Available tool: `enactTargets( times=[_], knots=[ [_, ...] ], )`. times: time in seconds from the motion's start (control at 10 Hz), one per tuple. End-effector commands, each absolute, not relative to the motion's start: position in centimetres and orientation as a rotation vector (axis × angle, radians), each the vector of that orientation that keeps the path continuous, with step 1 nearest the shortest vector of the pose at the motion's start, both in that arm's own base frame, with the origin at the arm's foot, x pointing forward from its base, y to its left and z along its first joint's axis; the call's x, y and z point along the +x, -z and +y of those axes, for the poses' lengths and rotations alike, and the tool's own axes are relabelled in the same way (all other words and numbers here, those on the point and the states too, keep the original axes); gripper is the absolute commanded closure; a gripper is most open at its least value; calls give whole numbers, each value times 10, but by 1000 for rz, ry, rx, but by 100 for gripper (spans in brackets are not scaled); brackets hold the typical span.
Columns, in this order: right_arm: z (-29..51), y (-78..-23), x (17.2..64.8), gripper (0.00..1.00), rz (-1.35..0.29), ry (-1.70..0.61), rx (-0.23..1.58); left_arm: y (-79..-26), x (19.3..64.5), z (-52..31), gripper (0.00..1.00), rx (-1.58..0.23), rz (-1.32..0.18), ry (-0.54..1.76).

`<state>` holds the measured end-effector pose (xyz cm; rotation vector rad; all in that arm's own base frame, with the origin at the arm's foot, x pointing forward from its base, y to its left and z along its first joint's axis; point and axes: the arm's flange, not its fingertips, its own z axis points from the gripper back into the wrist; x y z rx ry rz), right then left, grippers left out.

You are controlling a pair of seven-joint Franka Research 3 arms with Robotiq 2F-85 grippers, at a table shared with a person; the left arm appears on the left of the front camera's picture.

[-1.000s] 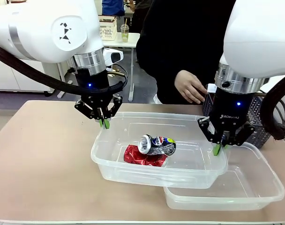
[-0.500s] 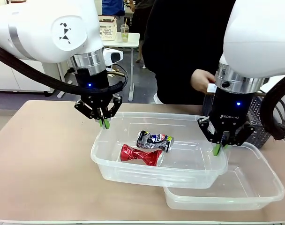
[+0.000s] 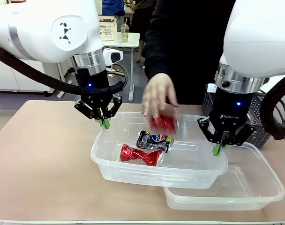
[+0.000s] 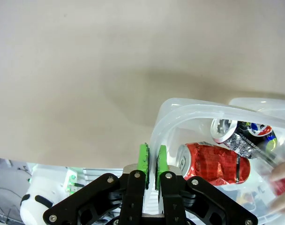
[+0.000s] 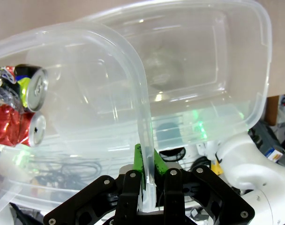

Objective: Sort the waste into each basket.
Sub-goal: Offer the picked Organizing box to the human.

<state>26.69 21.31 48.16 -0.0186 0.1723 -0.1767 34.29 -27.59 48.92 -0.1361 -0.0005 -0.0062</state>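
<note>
Item: can tub (image 3: 128,176), centre frame, rim pinched at both ends. My left gripper (image 3: 104,123) is clamped on the upper-left corner rim, my right gripper (image 3: 218,149) on the right rim; both wrist views show the wall between the pads.

Contents: crushed red can (image 3: 141,154), black-silver can (image 3: 154,140) just behind it.

Incoming: person's hand (image 3: 157,96), blurred, grips another red can (image 3: 163,123) above the tub's far edge.

Second tub (image 3: 255,197), lower right, empty, partly beneath the first.

Judgement: I only hold steady.
</note>
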Motion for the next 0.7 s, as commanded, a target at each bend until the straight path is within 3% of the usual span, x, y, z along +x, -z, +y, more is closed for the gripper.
enactTargets(
  times=[0.0,0.6],
  knots=[
    [216,-485,269,94,187,160,-19,-491,342,-275,91,-140,-6,-15],
    [216,-485,269,94,187,160,-19,-491,342,-275,91,-140,-6,-15]
  ],
)
